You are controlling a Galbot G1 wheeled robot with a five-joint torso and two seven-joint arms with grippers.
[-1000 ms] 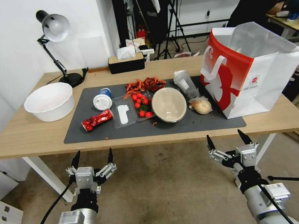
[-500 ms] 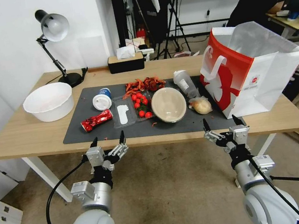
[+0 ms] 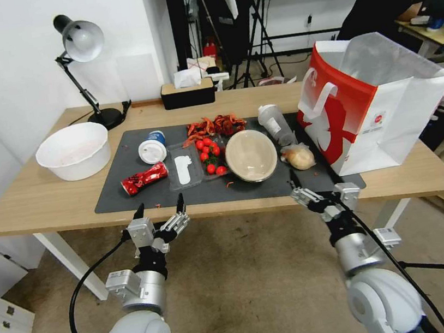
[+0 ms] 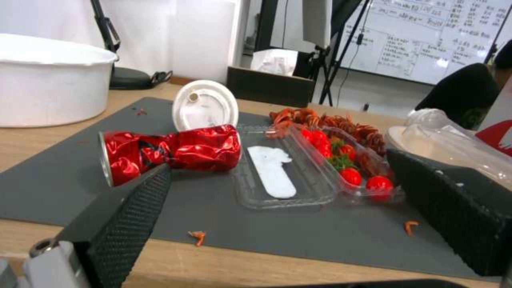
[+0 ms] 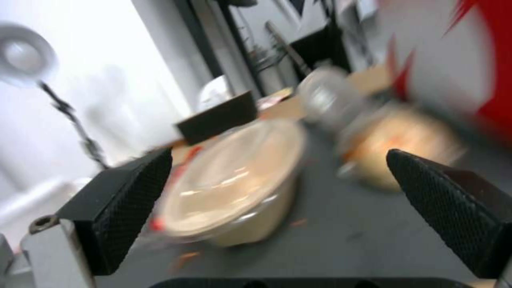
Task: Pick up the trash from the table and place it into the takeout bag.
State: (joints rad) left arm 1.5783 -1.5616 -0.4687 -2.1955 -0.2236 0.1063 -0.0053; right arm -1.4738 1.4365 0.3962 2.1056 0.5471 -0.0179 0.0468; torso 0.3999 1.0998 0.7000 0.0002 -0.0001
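Observation:
On the table (image 3: 45,202), a dark grey mat (image 3: 126,193) carries the trash: a crushed red can (image 3: 144,178), a white lidded cup (image 3: 151,147) on its side, a beige bowl (image 3: 251,155), a clear plastic cup (image 3: 275,124) and a wrapped bun (image 3: 299,157). The red-and-white takeout bag (image 3: 373,106) stands open at the table's right end. My left gripper (image 3: 160,207) is open at the front edge, facing the can (image 4: 171,152). My right gripper (image 3: 319,188) is open just in front of the bun (image 5: 400,148) and bowl (image 5: 235,184), holding nothing.
A white basin (image 3: 73,151) sits at the left end, with a desk lamp (image 3: 81,43) and a black tissue box (image 3: 187,93) along the back. A clear tray of cherry tomatoes (image 3: 209,157) and red shell scraps (image 3: 215,126) lie mid-mat.
Both grippers moved level forward to the table's front edge. Over the last half second the right gripper shifted left and forward toward the bowl, while the left one stayed put.

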